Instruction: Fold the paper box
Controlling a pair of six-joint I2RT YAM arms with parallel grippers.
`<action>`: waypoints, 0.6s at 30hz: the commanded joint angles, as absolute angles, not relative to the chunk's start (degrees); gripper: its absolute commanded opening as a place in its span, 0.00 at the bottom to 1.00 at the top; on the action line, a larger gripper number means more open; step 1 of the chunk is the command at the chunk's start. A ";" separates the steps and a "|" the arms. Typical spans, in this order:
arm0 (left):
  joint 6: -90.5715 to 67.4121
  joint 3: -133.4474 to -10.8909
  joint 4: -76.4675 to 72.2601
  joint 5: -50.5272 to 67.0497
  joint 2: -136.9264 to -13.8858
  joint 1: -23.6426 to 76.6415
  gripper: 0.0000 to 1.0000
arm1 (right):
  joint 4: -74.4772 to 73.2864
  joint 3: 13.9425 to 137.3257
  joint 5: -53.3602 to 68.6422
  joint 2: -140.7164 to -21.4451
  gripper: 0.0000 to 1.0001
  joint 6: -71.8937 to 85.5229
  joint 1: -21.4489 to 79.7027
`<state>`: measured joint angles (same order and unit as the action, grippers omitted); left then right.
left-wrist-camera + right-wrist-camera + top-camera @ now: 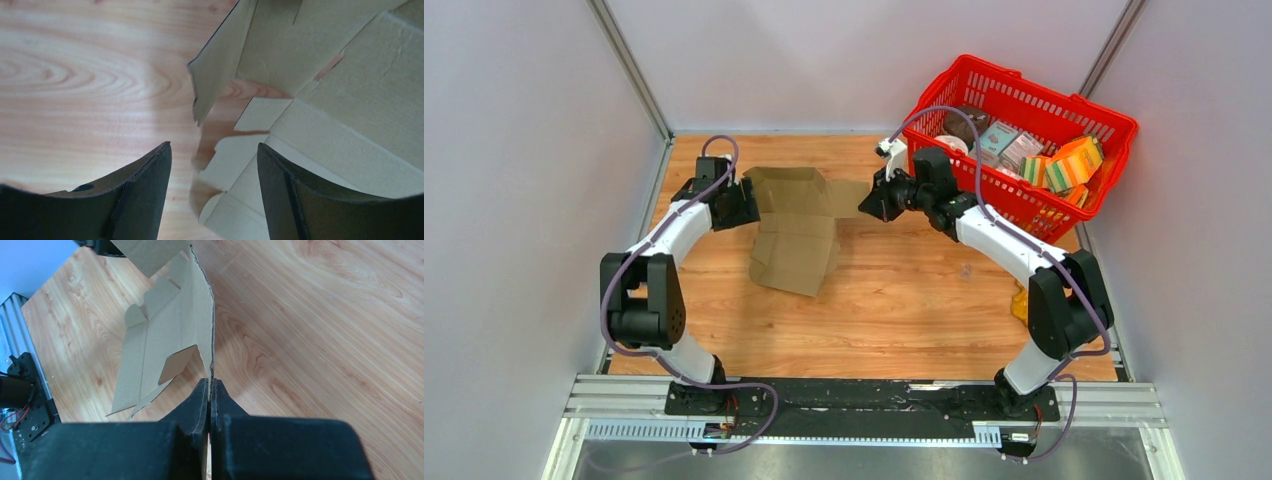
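2 arms, the left arm (671, 232) and right arm (1002, 241), share white curved link shells and boxy black joint housings. A thin purple cable (943, 108) loops along each. Matte black, wedge-shaped fingers (145, 195) end both wrists.

Open table (904, 300) nearside, paper box (796, 235) partly raised far centre-left, red basket (1114, 125) blocking far right corner

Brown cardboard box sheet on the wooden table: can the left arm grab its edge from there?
Probably yes. The left gripper is open right at the brown cardboard paper box's left edge, nothing between them, while the right gripper pinches the opposite side.
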<state>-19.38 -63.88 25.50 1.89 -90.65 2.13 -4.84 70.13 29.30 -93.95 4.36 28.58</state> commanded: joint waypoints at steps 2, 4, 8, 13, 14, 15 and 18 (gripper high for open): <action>-14.33 -67.32 13.55 4.40 -94.56 1.85 0.67 | -1.14 70.31 33.75 -92.46 0.00 4.40 28.13; -12.49 -69.24 13.45 2.82 -97.01 1.85 0.62 | -1.58 70.23 34.45 -92.55 0.00 4.04 28.04; -10.46 -72.59 15.20 0.27 -100.72 1.76 0.42 | -1.58 69.79 35.15 -92.11 0.00 2.99 27.69; -10.62 -72.77 20.71 -1.24 -97.14 2.11 0.01 | -4.02 70.74 34.02 -92.37 0.02 1.41 27.42; -10.98 -72.69 22.31 -0.27 -96.08 2.37 0.01 | -5.09 71.27 33.06 -92.72 0.04 1.06 27.42; -11.60 -72.08 24.50 -0.26 -93.02 2.90 0.01 | -6.14 71.98 31.39 -93.07 0.10 0.62 27.42; -11.34 -67.51 26.98 -1.23 -86.08 5.79 0.01 | -10.10 74.35 31.03 -93.95 0.22 -1.48 27.42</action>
